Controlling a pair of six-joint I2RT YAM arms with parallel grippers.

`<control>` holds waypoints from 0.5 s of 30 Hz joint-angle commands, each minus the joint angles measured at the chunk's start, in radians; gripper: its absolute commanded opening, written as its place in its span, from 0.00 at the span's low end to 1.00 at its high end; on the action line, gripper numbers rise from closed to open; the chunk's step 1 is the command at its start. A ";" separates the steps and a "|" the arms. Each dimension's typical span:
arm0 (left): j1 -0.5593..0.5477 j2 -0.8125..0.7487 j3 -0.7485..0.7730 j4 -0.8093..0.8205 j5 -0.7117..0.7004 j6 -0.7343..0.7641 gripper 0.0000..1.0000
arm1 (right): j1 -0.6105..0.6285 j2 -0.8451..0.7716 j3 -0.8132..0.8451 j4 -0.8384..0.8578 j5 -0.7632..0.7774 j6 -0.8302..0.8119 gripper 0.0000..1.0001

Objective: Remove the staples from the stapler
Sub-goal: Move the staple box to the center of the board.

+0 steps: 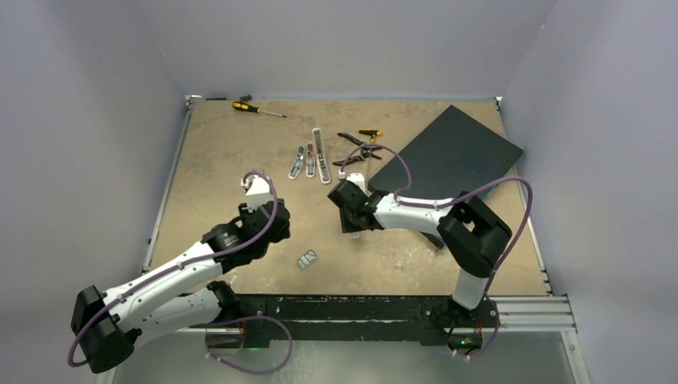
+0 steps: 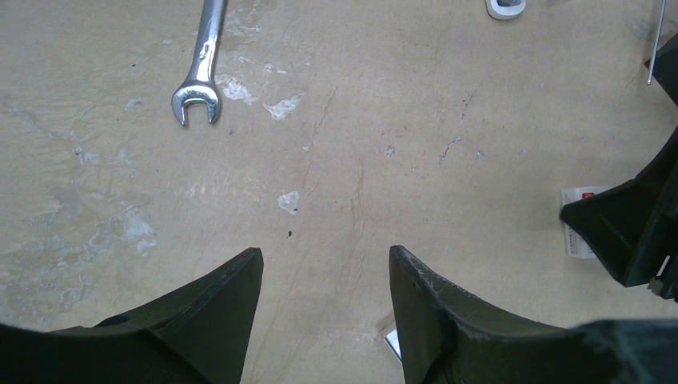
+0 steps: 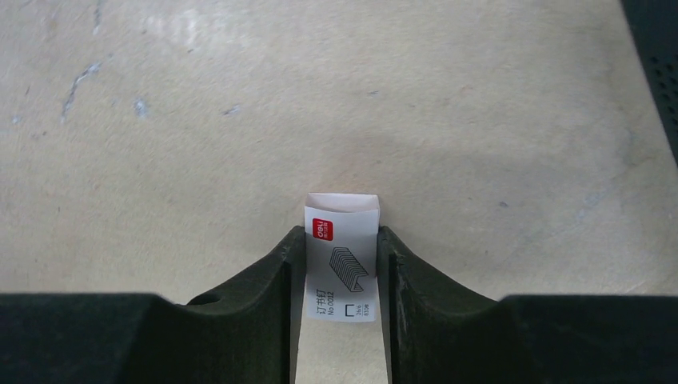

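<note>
Well to the left of the white box (image 3: 341, 264), the left arm (image 1: 160, 280) reaches in over the bench (image 1: 216, 160). The left jaws stand released, spread apart with only bare bench between them. A silvery edge shows under one of their fingers (image 2: 448, 320), too hidden to name. In the left wrist view a steel wrench (image 2: 200, 72) lies flat, far to the left of the box.

The staples (image 1: 307, 258) lie loose on the bench as two small silvery blocks just beside each other. They are left of the box and nearer the arm bases, apart from both pairs of jaws.

A screwdriver (image 1: 257, 108) with a yellow and black handle lies at the far edge, well beyond the box and to its left. Three slim pieces (image 1: 310, 158) lie side by side beyond the box, slightly left of it; they are too small to tell what each is.

The right jaws are clenched on the box's two long sides. The box lies flat with its printed face up, and its far end sticks out past the fingertips.

Pliers (image 1: 352, 148) lie straight beyond the box. A dark board (image 1: 460, 148) lies flat beyond the box and to its right, and the right arm (image 1: 472, 232) crosses the board's near corner.
</note>
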 commanded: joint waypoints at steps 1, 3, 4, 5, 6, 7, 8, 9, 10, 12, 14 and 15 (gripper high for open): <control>0.004 -0.038 0.062 -0.043 -0.053 -0.034 0.58 | 0.047 0.021 0.035 0.018 -0.028 -0.150 0.36; 0.004 -0.055 0.065 -0.060 -0.066 -0.047 0.58 | 0.070 0.018 0.032 0.043 -0.066 -0.219 0.36; 0.003 -0.064 0.065 -0.069 -0.070 -0.057 0.58 | 0.076 0.017 0.029 0.057 -0.095 -0.255 0.36; 0.003 -0.073 0.064 -0.081 -0.073 -0.068 0.58 | 0.081 0.015 0.024 0.076 -0.126 -0.292 0.36; 0.003 -0.078 0.064 -0.091 -0.074 -0.084 0.58 | 0.086 0.011 0.016 0.095 -0.166 -0.325 0.36; 0.004 -0.085 0.061 -0.101 -0.076 -0.100 0.58 | 0.088 0.004 0.005 0.119 -0.211 -0.363 0.36; 0.003 -0.093 0.057 -0.109 -0.077 -0.118 0.58 | 0.090 -0.002 -0.004 0.134 -0.257 -0.394 0.36; 0.003 -0.099 0.052 -0.117 -0.077 -0.137 0.58 | 0.091 -0.009 -0.013 0.146 -0.295 -0.423 0.36; 0.004 -0.106 0.046 -0.126 -0.075 -0.159 0.58 | 0.093 -0.016 -0.023 0.159 -0.329 -0.453 0.37; 0.003 -0.115 0.032 -0.133 -0.064 -0.203 0.58 | 0.093 -0.027 -0.038 0.169 -0.387 -0.502 0.38; 0.004 -0.120 0.019 -0.139 -0.051 -0.241 0.58 | 0.095 -0.035 -0.050 0.167 -0.430 -0.544 0.39; 0.003 -0.120 0.013 -0.142 -0.046 -0.257 0.59 | 0.094 -0.038 -0.052 0.163 -0.436 -0.562 0.39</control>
